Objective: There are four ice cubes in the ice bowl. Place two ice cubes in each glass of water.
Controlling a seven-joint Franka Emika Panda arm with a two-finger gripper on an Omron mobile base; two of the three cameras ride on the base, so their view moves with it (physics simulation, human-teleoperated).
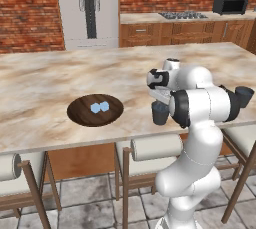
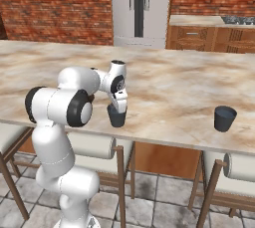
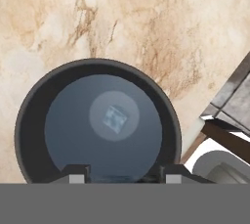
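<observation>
A: One ice cube [image 3: 115, 119] lies in the near glass [image 3: 95, 120], directly under the gripper [image 3: 120, 173]; jaws part-open, holding nothing.

B: Two cubes [image 1: 99, 107] wait in the ice bowl [image 1: 80, 115]; far glass [image 2: 224, 118] risks being shorted if counts slip.

— Where's the ice?
— Two pale blue ice cubes [image 1: 99, 107] lie side by side in the brown wooden ice bowl [image 1: 80, 115].
— And the glasses?
— Near glass [image 3: 36, 105] upright, one cube [image 3: 115, 118] inside; far glass [image 2: 224, 118] stands well apart.
</observation>
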